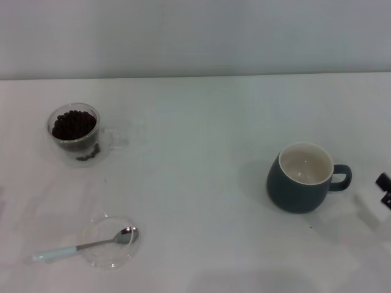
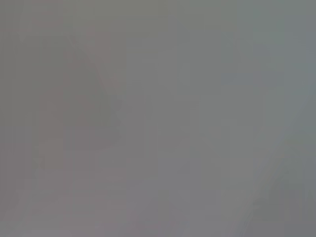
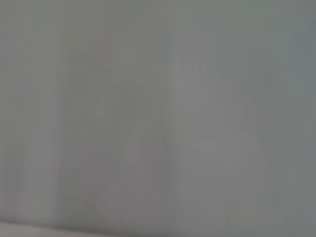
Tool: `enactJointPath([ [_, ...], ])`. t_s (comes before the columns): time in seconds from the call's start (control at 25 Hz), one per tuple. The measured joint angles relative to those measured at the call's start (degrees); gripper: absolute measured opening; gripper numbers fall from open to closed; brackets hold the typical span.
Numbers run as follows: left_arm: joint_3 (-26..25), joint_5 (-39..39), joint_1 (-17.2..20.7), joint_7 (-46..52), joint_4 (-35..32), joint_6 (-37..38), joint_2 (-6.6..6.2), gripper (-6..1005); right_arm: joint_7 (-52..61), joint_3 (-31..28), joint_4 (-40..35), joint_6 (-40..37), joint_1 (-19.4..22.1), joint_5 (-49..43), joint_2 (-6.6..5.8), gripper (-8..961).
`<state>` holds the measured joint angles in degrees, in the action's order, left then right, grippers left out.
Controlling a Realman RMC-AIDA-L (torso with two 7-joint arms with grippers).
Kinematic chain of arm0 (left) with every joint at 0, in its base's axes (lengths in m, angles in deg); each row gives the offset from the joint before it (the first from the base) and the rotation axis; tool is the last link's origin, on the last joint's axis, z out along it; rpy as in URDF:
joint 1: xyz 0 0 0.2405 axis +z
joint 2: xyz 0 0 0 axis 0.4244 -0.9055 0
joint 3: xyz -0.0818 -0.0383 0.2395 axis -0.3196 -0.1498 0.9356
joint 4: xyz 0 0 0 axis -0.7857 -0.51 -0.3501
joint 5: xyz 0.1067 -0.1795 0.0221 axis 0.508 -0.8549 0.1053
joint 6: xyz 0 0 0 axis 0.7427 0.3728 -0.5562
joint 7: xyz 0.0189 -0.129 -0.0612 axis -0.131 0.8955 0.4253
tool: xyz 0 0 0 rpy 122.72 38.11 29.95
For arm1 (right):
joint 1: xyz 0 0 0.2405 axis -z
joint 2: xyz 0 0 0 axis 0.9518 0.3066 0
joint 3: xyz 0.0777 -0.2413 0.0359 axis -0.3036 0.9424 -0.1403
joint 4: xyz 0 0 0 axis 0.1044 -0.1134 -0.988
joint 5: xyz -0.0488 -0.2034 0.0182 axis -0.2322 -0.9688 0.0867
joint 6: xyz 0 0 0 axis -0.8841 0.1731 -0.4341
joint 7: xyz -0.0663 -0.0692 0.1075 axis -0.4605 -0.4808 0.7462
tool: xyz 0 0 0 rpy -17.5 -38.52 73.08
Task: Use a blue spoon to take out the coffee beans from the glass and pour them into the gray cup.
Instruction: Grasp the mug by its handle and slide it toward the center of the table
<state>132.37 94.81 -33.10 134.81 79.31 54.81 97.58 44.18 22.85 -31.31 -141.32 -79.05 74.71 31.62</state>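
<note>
In the head view the clear glass (image 1: pixel 74 134) stands at the far left, filled with dark coffee beans (image 1: pixel 73 124). The blue spoon (image 1: pixel 85 245) lies at the front left, its silver bowl resting in a shallow clear glass dish (image 1: pixel 110 242) and its pale handle pointing left. The gray cup (image 1: pixel 303 177) stands at the right, cream inside, empty, handle to the right. A dark bit of my right gripper (image 1: pixel 384 188) shows at the right edge, beside the cup's handle. My left gripper is out of view. Both wrist views show only blank grey surface.
All things stand on a white table (image 1: pixel 195 183) whose far edge meets a pale wall. A broad stretch of tabletop lies between the glass and the cup.
</note>
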Motion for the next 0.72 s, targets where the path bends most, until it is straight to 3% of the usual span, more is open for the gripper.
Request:
enactJointPath([
  [0.16,0.0,-1.2,-0.1,-1.6,-0.1,-0.9,-0.04,637,-1.5,0.7,1.0,2.6,-0.4,-0.4,1.46,870],
  [0.72,0.0,-2.1,-0.4,-2.1,-0.5,-1.8,0.11,638,-3.2,1.6,-6.9,19.4,-2.1,-0.5,1.70,870],
])
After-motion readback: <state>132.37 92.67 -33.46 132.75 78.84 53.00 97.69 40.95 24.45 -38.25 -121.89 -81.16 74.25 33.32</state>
